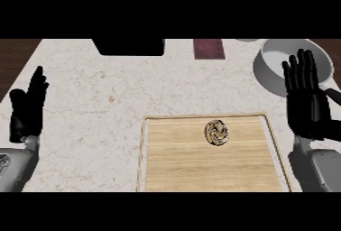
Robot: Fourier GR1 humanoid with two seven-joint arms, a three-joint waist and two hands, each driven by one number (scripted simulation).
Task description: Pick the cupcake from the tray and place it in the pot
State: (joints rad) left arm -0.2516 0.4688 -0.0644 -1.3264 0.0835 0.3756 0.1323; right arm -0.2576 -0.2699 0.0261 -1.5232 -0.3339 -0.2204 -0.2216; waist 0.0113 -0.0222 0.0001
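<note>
A brown swirled cupcake (216, 132) sits on the wooden tray (180, 167), in the middle of its far half. The grey pot (273, 61) stands at the counter's far right, partly hidden behind my right hand (307, 101). That hand is open, fingers straight and pointing away, just right of the tray and apart from the cupcake. My left hand (26, 106) rests open, fingers up, near the counter's left edge, far from the tray.
A black object (130, 46) sits at the back centre of the marble counter, with a dark red item (208, 48) beside it. The pot's dark handle (332, 95) sticks out toward the right edge. Bare counter lies between my left hand and the tray.
</note>
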